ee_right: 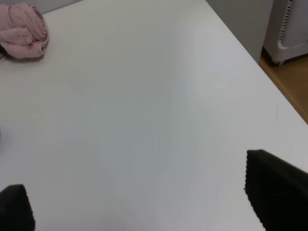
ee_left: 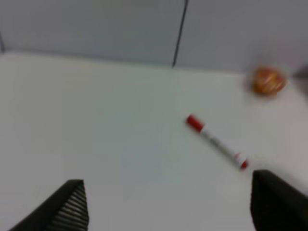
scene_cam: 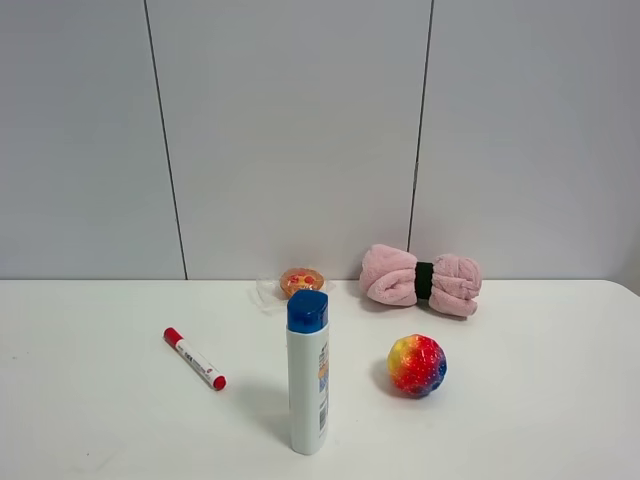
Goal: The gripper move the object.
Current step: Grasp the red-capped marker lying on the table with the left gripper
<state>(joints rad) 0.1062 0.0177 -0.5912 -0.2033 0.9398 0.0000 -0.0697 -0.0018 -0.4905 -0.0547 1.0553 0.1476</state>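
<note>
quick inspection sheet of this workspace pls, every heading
surface: white table, bare parts clean
job's things: slim white marker pen with red cap, lying flat at left, untouched
clutter: upright white blue-capped bottle; rainbow ball; rolled pink towel with black band; small orange round item by the wall
grippers: left claw open, empty, pen ahead of it; right claw open, empty, over bare table
cables: nothing seen
surroundings: grey panelled wall; wooden floor and white appliance past the table edge
</note>
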